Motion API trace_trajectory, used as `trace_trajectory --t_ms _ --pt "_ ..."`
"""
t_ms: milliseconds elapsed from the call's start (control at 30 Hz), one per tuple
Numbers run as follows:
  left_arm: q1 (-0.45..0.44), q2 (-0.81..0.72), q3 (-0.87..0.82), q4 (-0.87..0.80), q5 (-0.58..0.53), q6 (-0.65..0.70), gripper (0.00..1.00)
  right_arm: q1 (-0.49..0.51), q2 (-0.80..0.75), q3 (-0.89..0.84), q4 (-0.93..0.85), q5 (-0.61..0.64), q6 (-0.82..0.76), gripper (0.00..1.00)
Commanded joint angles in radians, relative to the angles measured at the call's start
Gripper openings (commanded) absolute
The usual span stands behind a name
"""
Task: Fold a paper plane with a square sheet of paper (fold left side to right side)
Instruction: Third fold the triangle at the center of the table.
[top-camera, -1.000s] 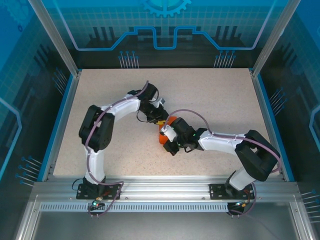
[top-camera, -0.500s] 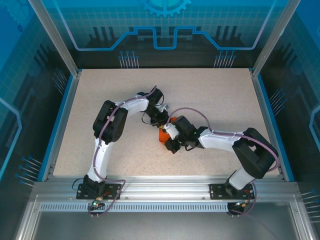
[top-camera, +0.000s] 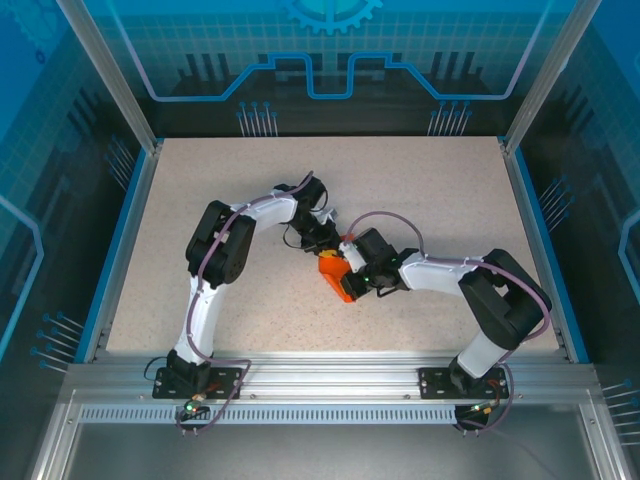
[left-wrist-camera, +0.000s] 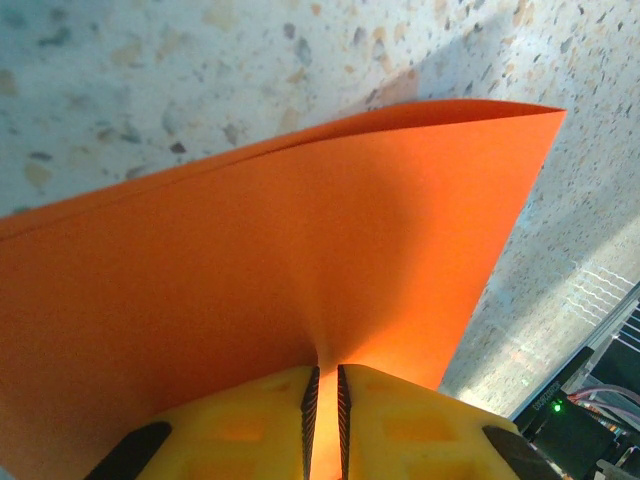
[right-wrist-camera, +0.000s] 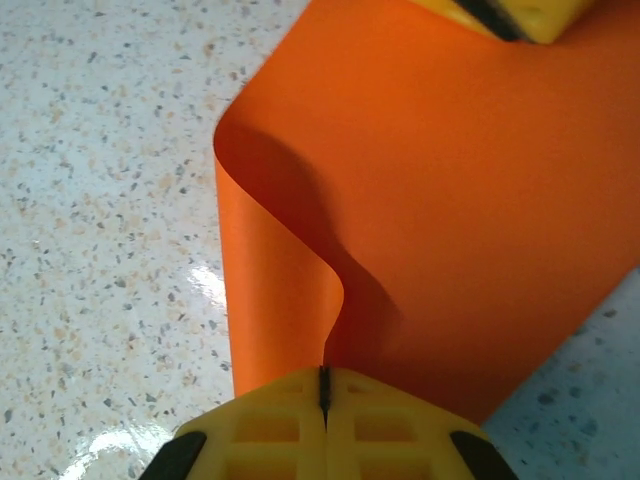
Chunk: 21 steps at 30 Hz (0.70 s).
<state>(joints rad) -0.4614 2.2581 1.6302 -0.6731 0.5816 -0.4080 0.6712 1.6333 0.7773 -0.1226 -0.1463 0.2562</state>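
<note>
The square sheet of paper (top-camera: 338, 276) is bright orange and hangs curled between both grippers at the table's middle. My left gripper (top-camera: 335, 248) pinches its far edge. In the left wrist view the paper (left-wrist-camera: 300, 250) runs down into the narrow slit between the yellow jaws of the left gripper (left-wrist-camera: 324, 372). My right gripper (top-camera: 352, 272) holds the near side. In the right wrist view the right gripper (right-wrist-camera: 323, 375) is shut on an edge of the paper (right-wrist-camera: 450, 200), which bulges in a loop to the left. A yellow left fingertip (right-wrist-camera: 520, 12) shows at the top.
The speckled tabletop (top-camera: 430, 190) has open room all round the paper. Blue rails (top-camera: 530, 220) and clear walls bound the table. The arm bases (top-camera: 200, 380) sit at the near edge.
The left arm reached down to the paper, then held still. The right gripper shifted up and right, and more of the orange sheet now shows below it.
</note>
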Motion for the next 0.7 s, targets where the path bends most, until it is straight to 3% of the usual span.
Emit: trace_trajectory --t_ms 0,667 --pt "-0.012 0.041 -0.003 -0.035 -0.039 0.026 0.17 -0.022 0.014 0.027 -0.029 0.036 0.030 0.00" --pt "-0.012 0.042 -0.010 -0.027 -0.039 0.022 0.17 -0.043 0.020 0.027 -0.045 0.109 0.078 0.00"
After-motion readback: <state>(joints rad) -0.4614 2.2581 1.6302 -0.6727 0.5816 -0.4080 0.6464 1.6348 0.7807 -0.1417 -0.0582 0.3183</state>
